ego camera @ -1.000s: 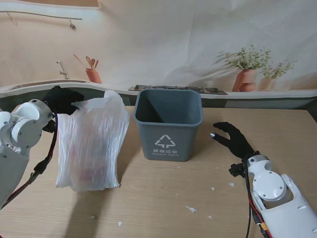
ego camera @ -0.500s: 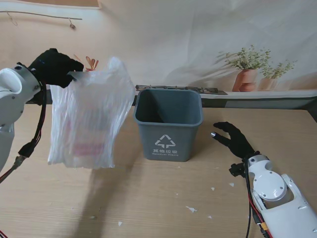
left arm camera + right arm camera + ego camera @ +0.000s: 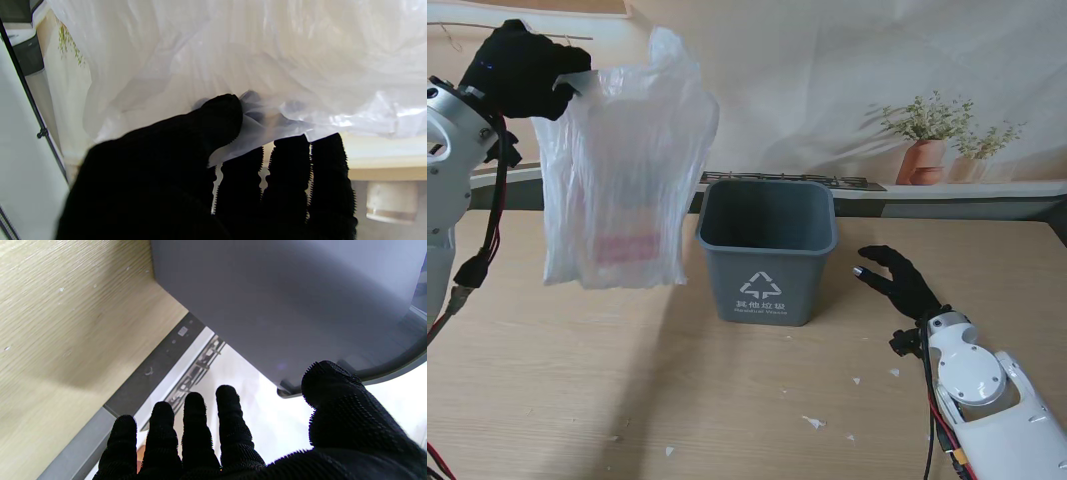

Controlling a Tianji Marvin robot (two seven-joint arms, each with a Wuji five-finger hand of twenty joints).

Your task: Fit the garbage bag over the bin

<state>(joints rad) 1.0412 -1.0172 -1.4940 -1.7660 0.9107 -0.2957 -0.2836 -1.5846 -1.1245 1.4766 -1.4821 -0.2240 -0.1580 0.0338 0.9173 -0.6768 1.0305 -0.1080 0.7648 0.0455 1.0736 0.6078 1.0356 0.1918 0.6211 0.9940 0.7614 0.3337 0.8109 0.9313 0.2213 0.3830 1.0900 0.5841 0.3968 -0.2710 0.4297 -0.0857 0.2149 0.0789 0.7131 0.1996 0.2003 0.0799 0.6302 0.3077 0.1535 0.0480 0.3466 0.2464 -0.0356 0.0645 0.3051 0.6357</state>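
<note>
though crinkled, translucent bag (image 3: 627, 175) (pleated)

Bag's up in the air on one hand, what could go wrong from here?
1. The left robot hand pinches the bag by one edge only; it may slip.
2. The bag hangs flat with its mouth apparently closed, so it may not open over the bin.
3. The right robot hand is open beside the bin, not holding it; the bin may shift.
</note>
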